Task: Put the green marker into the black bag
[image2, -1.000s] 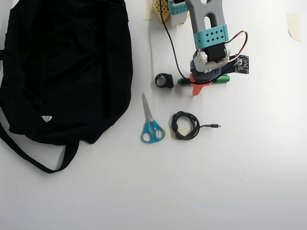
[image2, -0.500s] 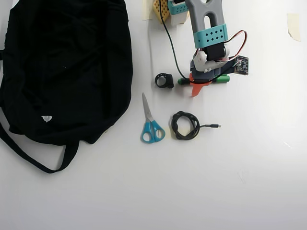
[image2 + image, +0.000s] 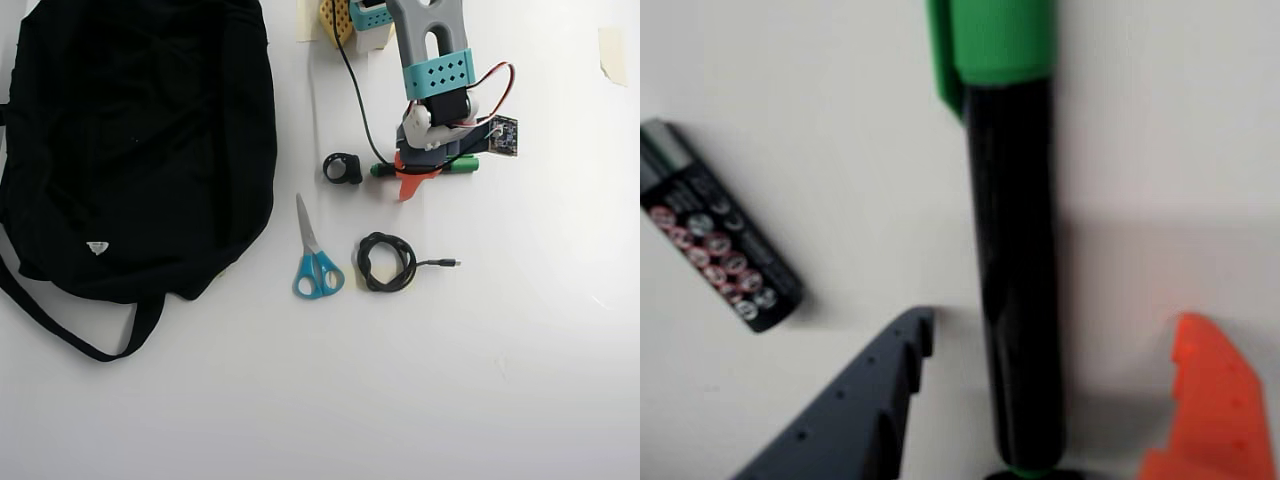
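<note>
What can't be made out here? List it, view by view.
- Wrist view: green marker is blurred; its cap runs off the top edge.
- Wrist view: battery print is too blurred to read.
- Overhead view: the arm hides the marker's middle and the end effector fingertips.
- Overhead view: black bag opening cannot be seen; its top is cut off.

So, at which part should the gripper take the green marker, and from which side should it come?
Probably the black barrel of the green marker, mid-length, from straight above. It lies flat on the table, and the open gripper already has one finger on each side, so closing across the narrow barrel should hold it.
</note>
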Robot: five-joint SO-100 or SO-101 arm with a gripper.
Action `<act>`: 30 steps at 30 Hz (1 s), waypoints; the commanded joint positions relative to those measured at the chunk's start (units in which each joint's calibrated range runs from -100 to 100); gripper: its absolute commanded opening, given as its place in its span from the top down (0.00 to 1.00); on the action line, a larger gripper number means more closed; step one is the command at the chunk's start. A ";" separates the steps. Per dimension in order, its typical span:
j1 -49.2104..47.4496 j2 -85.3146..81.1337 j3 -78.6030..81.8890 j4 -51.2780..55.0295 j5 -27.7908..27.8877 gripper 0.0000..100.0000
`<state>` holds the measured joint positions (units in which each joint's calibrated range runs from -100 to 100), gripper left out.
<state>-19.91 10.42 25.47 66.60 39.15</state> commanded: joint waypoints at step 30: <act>-0.36 -0.05 -0.13 0.07 -0.13 0.78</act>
<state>-19.91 10.17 25.47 66.60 39.10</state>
